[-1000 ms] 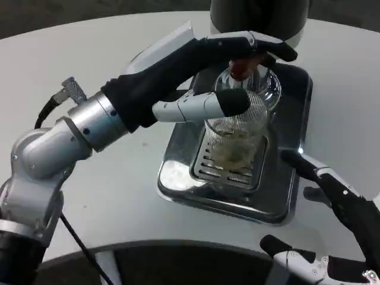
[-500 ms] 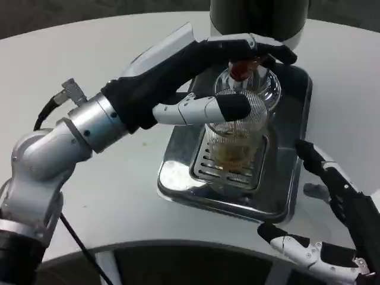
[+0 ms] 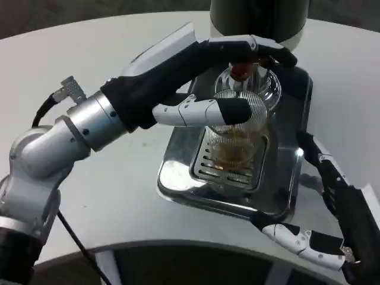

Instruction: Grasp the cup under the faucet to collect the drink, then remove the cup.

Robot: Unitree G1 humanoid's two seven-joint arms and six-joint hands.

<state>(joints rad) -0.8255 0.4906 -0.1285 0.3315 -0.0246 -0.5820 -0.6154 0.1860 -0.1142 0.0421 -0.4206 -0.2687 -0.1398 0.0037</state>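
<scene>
White table [image 3: 119,196] spread wide across the head view. At the back edge, dark round dispenser [image 3: 259,18] with pale lower rim. Silver forearm [image 3: 65,142] angled up from lower left, black cuff leading into left hand [image 3: 196,77]. Below the dispenser, shiny steel drip tray [image 3: 279,196], rectangular, corners rounded, slotted grate [image 3: 228,169] set in its middle.

Left hand reaching over the tray toward the faucet [image 3: 242,70]: upper fingers [image 3: 255,46] stretched along the red-brown tap handle, thumb [image 3: 208,111] held in the air above the cup [image 3: 237,133], crossing its mouth in view. Whether the fingers press the tap: cannot tell.

Right hand [image 3: 332,219] at lower right, loose and spread, holding nothing; one dark finger [image 3: 320,166] lifted beside the tray's right edge, another white-and-black one [image 3: 291,237] lying at the tray's near corner. Contact with the tray: cannot tell.

Cup clear, ribbed with fine vertical lines, standing upright on the grate directly under the faucet, mouth open to the spout. Inside, amber-brown drink [image 3: 231,151] pooled in the lower part, well short of the rim. Thin stream from spout into cup: too faint to confirm.

Tray surface mirror-bright, bare around the grate, reflecting light at its near left corner.
</scene>
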